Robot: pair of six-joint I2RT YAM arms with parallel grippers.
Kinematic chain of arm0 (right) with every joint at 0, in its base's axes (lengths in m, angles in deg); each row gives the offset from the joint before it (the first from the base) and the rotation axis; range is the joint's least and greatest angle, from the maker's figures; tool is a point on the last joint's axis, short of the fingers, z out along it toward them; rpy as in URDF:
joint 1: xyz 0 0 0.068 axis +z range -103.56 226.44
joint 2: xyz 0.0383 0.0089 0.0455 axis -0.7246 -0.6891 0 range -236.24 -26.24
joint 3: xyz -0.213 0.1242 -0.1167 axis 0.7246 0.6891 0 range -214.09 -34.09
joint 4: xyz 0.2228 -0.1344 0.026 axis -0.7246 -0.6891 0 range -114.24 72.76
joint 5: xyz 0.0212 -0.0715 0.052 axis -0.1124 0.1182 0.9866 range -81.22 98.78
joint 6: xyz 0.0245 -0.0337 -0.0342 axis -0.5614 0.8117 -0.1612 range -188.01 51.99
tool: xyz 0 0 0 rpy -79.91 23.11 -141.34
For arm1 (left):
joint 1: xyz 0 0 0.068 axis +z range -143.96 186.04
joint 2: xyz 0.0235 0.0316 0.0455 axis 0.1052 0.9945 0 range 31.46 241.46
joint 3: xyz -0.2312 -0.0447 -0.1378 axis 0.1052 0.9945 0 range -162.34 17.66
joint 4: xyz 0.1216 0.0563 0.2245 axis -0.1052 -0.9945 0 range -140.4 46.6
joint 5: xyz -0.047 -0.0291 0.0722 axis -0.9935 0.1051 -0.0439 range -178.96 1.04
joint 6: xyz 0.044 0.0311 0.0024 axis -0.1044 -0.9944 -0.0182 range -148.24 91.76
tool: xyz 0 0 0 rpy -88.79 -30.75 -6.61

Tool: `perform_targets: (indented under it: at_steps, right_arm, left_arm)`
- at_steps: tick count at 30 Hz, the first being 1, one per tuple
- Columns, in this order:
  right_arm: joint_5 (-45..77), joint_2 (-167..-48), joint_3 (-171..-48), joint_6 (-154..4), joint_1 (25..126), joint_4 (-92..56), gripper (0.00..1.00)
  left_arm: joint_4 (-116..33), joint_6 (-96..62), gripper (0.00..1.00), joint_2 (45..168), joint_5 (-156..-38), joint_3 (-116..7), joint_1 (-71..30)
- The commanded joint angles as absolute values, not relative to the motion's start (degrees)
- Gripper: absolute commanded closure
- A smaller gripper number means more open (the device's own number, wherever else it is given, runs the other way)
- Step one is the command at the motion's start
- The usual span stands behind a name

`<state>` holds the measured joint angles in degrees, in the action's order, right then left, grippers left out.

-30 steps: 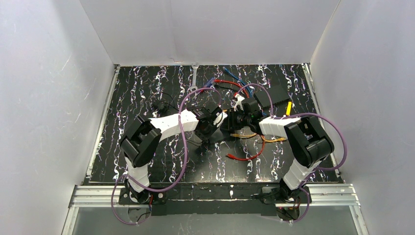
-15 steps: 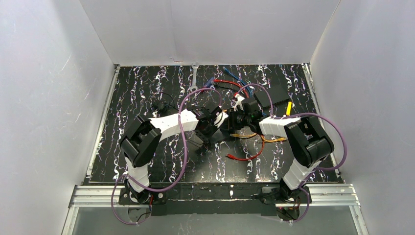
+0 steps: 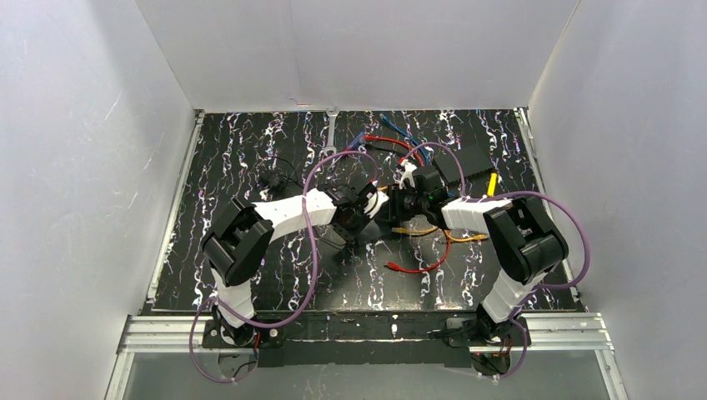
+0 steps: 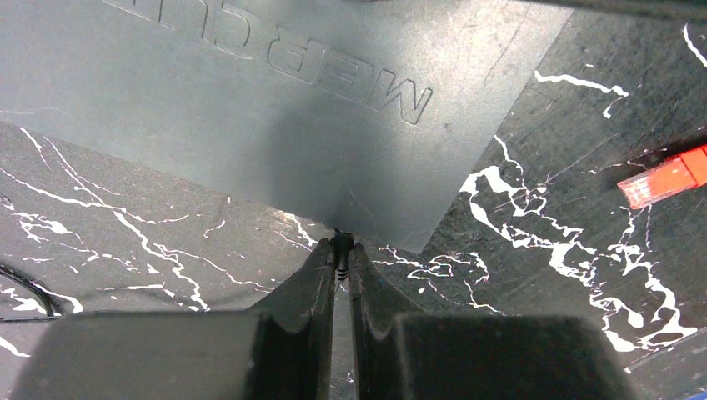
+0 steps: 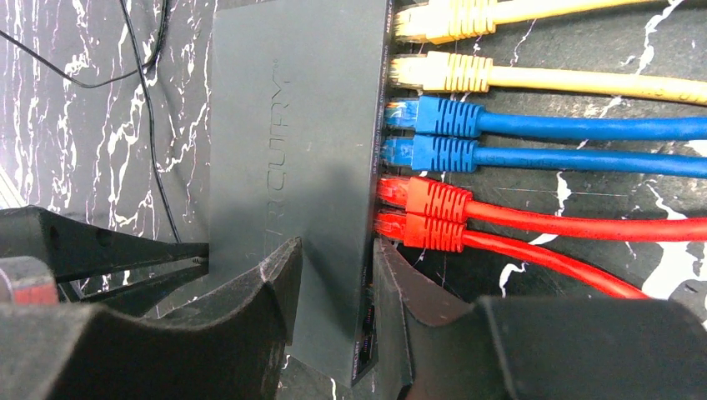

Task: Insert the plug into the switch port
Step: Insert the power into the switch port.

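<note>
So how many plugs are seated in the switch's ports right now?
6, along the switch edge in the right wrist view: two yellow plugs uppermost, two blue plugs below them, two red plugs lowest. Ports behind the right tool may hide more.

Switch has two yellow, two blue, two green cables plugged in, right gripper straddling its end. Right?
Green is wrong: the right wrist view shows two red cables with the two yellow cables and two blue cables in the switch; the right gripper does straddle its end.
</note>
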<state>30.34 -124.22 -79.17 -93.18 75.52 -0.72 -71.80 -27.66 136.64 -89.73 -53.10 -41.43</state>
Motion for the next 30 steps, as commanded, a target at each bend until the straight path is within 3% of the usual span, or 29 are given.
perform_targets:
  at_steps: [1, 11, 21, 30]
  right_arm:
    - [35.04, -126.43, -77.95, -93.81, 76.15, -0.68, 0.55]
    - [38.86, -127.19, -78.12, -94.04, 76.15, 0.36, 0.56]
    - [40.44, -127.48, -78.21, -93.70, 76.23, 0.86, 0.56]
    - [41.63, -127.85, -78.30, -94.04, 76.23, 1.13, 0.56]
  left_arm:
    - [-62.79, -30.30, 1.00, 132.11, -88.50, -52.16, -41.71]
    - [-56.91, -35.16, 1.00, 129.66, -88.92, -50.52, -41.69]
    - [-57.54, -41.42, 1.00, 128.94, -96.57, -50.61, -41.69]
    - [-53.05, -36.23, 1.00, 128.35, -91.07, -49.38, -41.69]
